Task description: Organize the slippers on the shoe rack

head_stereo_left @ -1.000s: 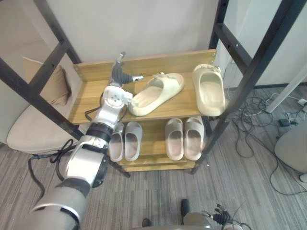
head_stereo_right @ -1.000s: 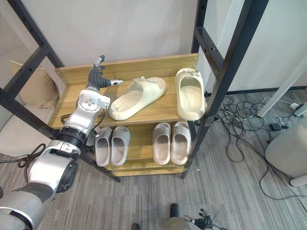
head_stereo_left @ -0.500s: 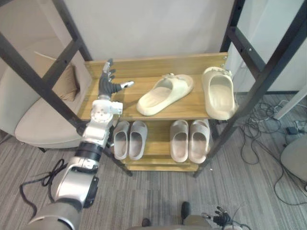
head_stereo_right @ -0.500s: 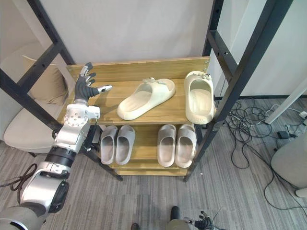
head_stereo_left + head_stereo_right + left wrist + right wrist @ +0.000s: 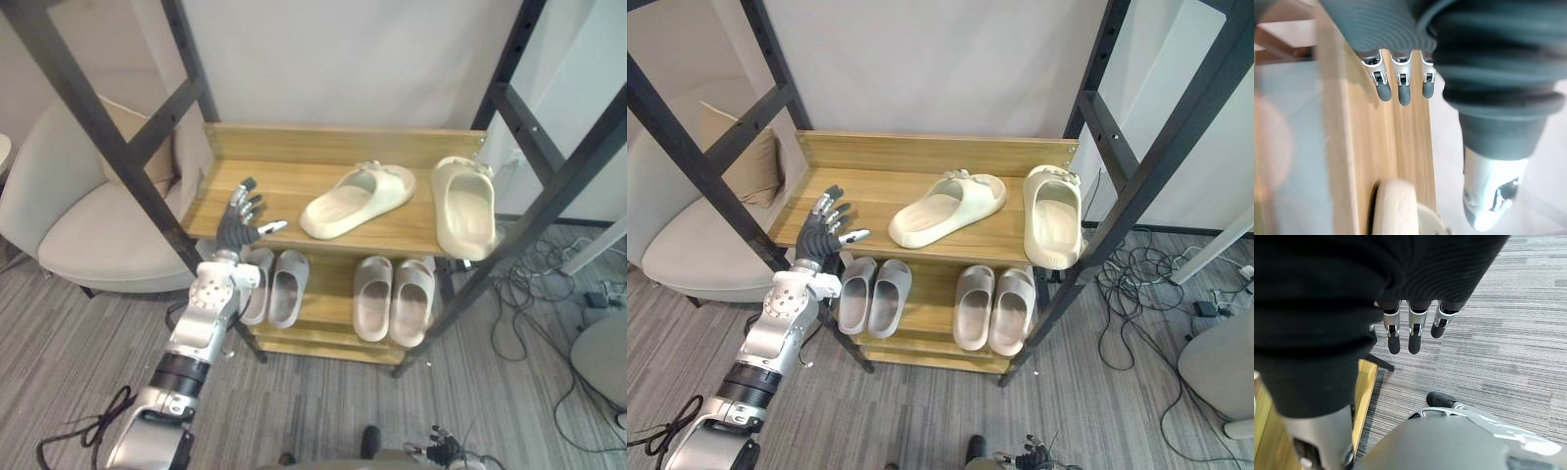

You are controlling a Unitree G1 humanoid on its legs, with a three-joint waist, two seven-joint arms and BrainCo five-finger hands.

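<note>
Two cream slippers lie on the wooden rack's top shelf (image 5: pixel 265 176). One cream slipper (image 5: pixel 358 199) lies slantwise in the middle. The other cream slipper (image 5: pixel 465 206) points front to back at the right end, its heel past the front edge. Two grey pairs stand on the lower shelf, a left pair (image 5: pixel 274 287) and a right pair (image 5: pixel 392 299). My left hand (image 5: pixel 240 220) hovers open, fingers spread, over the top shelf's front left corner, apart from the slantwise slipper, whose tip (image 5: pixel 1393 205) is in the left wrist view. My right hand (image 5: pixel 1414 335) hangs open over the carpet.
Black metal frame posts (image 5: pixel 118 147) cross in front of the rack on both sides (image 5: pixel 549 196). A beige armchair (image 5: pixel 98 225) with a cushion stands left of the rack. Loose cables (image 5: pixel 1127 284) lie on the grey carpet to the right.
The camera has shifted. My left hand has drawn back from beside the slantwise cream slipper to the shelf's front left corner, still open. The slippers lie as before.
</note>
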